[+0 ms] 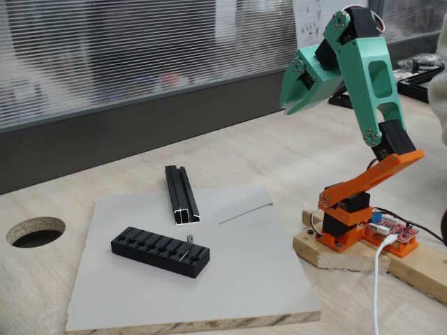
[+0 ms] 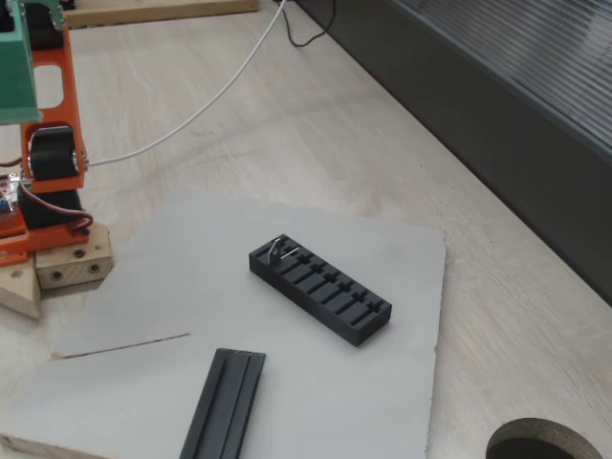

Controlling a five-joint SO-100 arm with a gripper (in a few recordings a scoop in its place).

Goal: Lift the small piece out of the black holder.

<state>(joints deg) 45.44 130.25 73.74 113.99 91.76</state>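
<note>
Seated in the slotted matte-black rectangular holder (image 1: 160, 252) is the tiny silver-grey bent piece (image 1: 189, 239); the teal claw (image 1: 294, 108), raised well above, is held together.

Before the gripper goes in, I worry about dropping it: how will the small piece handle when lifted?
The small piece looks thin bare metal, so probably light, stiff and slippery. It is tiny beside the black holder, leaving little to pinch.

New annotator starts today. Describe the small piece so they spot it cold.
Find the grey board on the wooden table, then the slotted black holder near its middle. The small piece is a tiny bent silver bracket standing up from the holder's end slot, far shorter than the grooved black bar lying flat nearby.
</note>
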